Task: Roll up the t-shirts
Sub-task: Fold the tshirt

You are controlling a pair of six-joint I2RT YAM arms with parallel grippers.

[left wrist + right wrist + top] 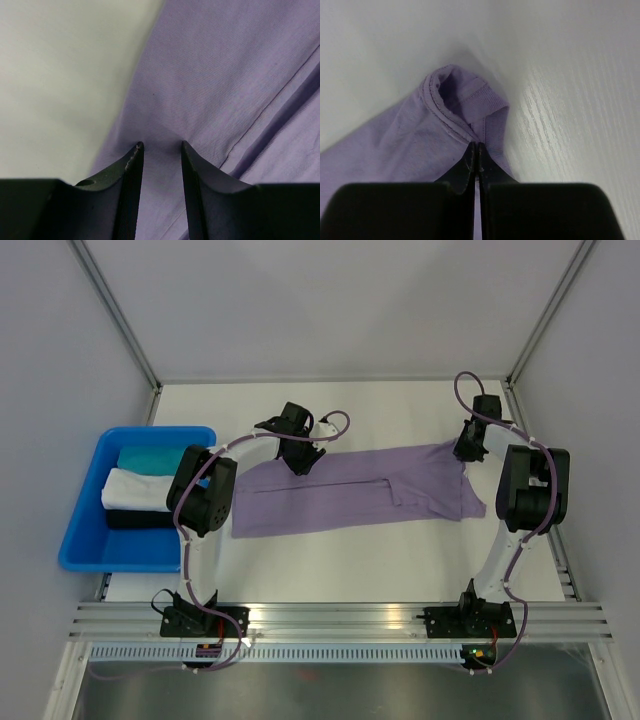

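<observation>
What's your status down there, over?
Left pincer open over the t-shirt. Right pincer shut on its hemmed edge. Cloth lies flat, not yet rolled. The blue bin stands clear, left of it.

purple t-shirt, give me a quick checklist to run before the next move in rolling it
1. Right pincer shut on the t-shirt at its ribbed edge: ok.
2. Left pincer gripping cloth: not ok, its jaws stand apart over the t-shirt.
3. Left fingertips touching the cloth: cannot tell.
4. T-shirt stretched lengthwise between the two arms on the table: ok.
5. Cloth smooth: not ok, a long fold runs along it.
6. Blue bin apart from the t-shirt: ok.
</observation>
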